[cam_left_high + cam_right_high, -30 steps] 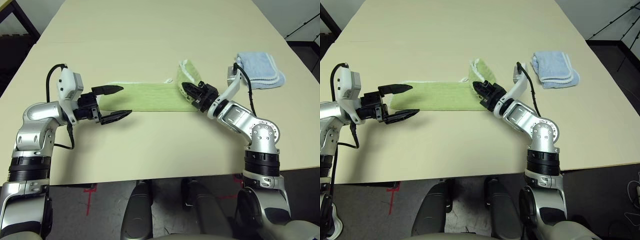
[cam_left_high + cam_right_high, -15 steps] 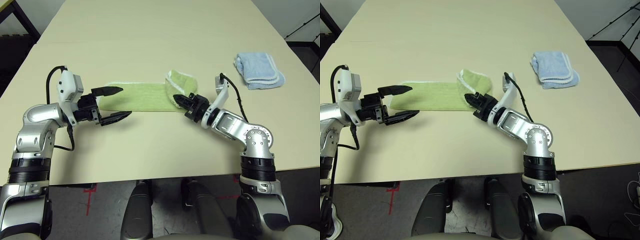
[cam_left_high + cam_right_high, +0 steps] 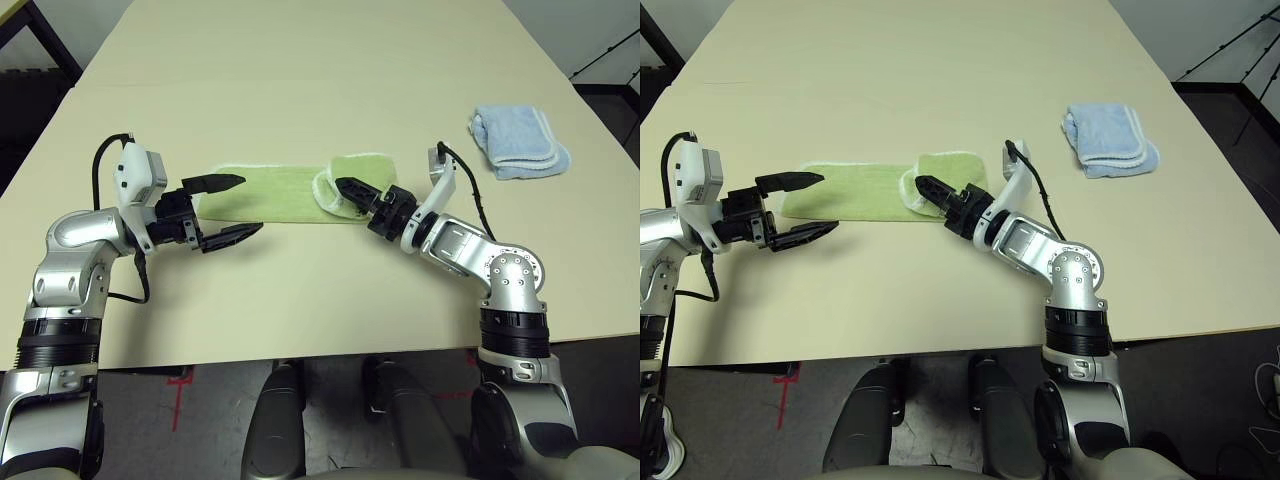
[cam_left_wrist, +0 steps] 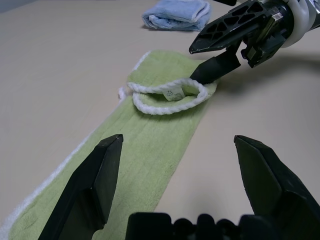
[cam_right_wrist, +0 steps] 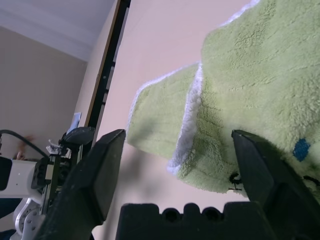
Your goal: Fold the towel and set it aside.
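The towel [image 3: 270,190] lies as a long light green strip across the middle of the table. Its right end [image 3: 355,172] is folded back to the left and rests loosely on the strip, with a white-edged loop [image 4: 167,97] at the fold. My right gripper [image 3: 345,190] is open at that folded end; one finger hovers above it and the other touches the cloth [image 5: 240,80]. My left gripper [image 3: 252,203] stands open at the strip's left end, its fingers on either side of the towel's near corner without holding it.
A smaller pale blue folded towel [image 3: 520,142] sits at the right rear of the beige table [image 3: 300,60]. The table's front edge runs close below both forearms. Dark floor and a chair frame show past the far left corner.
My right gripper carried the towel's right end leftward over the strip, then opened and let it drop there. The left arm stayed still and open.
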You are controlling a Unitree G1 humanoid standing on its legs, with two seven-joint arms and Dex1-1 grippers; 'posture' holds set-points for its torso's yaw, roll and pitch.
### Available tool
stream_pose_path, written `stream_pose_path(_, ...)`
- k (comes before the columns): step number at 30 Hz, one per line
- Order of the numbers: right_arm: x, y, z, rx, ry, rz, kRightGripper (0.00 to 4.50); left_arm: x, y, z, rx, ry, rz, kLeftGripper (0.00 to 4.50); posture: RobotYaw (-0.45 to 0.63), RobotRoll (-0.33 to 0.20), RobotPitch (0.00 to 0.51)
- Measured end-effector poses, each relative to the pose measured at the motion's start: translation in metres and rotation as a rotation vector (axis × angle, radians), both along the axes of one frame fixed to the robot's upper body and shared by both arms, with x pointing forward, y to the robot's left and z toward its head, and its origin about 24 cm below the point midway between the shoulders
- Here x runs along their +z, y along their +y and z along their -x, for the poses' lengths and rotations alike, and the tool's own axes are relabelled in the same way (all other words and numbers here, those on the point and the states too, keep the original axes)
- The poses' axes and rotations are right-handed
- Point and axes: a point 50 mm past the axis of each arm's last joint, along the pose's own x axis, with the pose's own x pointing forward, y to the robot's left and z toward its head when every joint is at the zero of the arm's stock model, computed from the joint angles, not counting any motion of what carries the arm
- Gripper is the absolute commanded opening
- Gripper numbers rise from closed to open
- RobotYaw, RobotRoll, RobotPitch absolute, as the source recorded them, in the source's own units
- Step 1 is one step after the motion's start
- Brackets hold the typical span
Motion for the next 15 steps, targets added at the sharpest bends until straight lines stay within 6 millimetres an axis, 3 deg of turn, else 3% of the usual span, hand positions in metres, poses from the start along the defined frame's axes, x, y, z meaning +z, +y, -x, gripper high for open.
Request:
stream_pose_path(7,0.019,-0.004,-0.005,-0.005,-0.049,-0.052,4.47,0.001,-0.001,-0.001,-0.002,-0.005,0.001,4.5,0.21,0.0,0.178)
stream_pose_path(15,0.005,0.014,-0.006,0.059,0.01,-0.035,4.47,0.003,-0.001,-0.001,0.003,-0.013,0.003,4.5,0.23,0.0,0.173)
